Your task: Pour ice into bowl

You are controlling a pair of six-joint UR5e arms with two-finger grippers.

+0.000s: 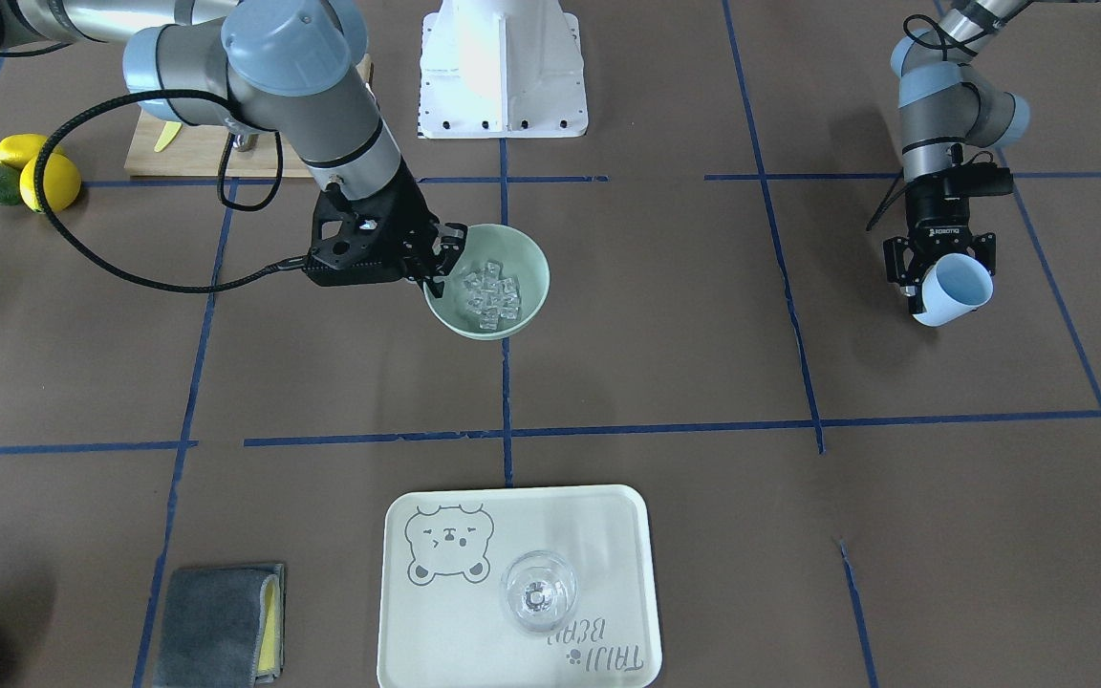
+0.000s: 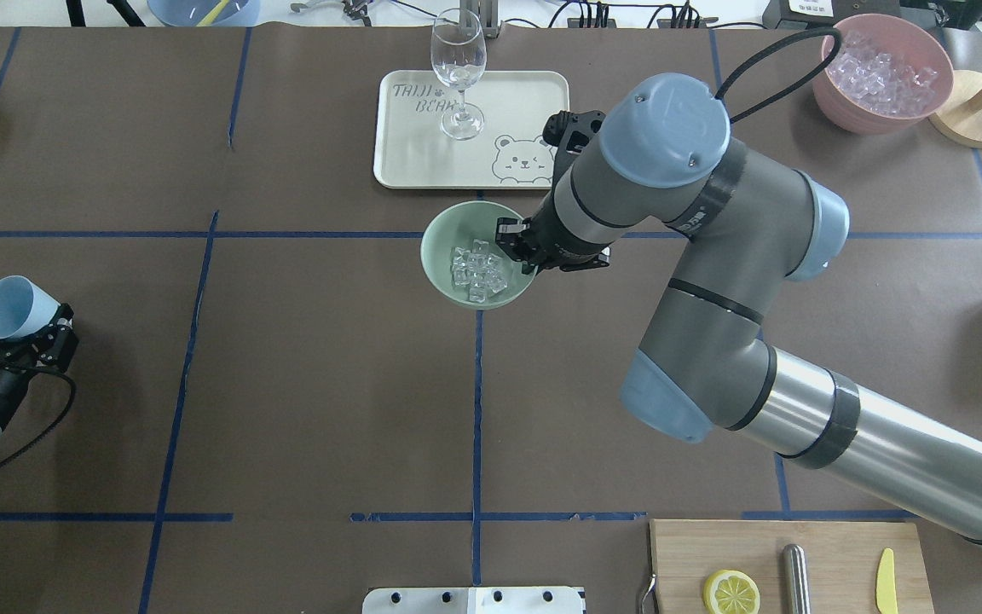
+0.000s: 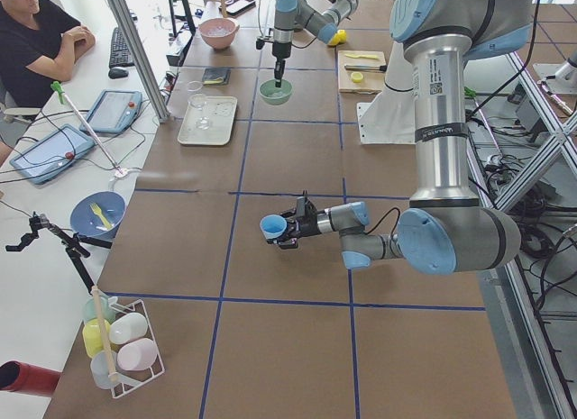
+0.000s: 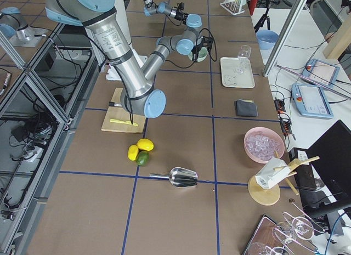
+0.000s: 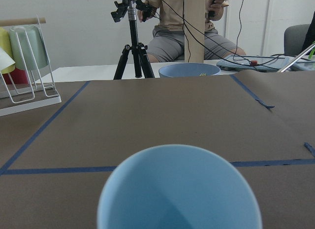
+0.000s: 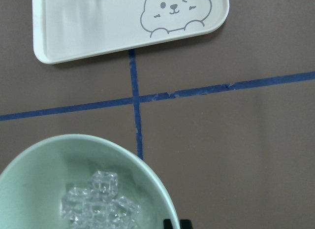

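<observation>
The pale mint-green bowl (image 1: 522, 258) (image 2: 440, 247) is held in the air above the table's middle. A small heap of clear ice cubes (image 1: 490, 291) (image 2: 478, 271) lies in it. My right gripper (image 1: 443, 260) (image 2: 518, 251) points down at the bowl's rim. In the right wrist view its fingertips (image 6: 186, 223) stand close together at the rim (image 6: 147, 172), so it is shut on the bowl. My left gripper (image 1: 942, 277) (image 2: 26, 328) is far off to the side. It is opening around a light blue cup (image 1: 957, 287) (image 2: 14, 305) (image 5: 179, 189), standing upright. The cup looks empty.
A cream tray (image 1: 455, 631) (image 2: 423, 162) with a clear wine glass (image 1: 538, 591) (image 2: 459, 68) lies beyond the bowl. A pink container of ice (image 2: 883, 72), a grey cloth (image 1: 221, 621), a cutting board (image 2: 832, 546), lemons (image 1: 49, 177) and a metal scoop (image 4: 184, 177) lie around the edges.
</observation>
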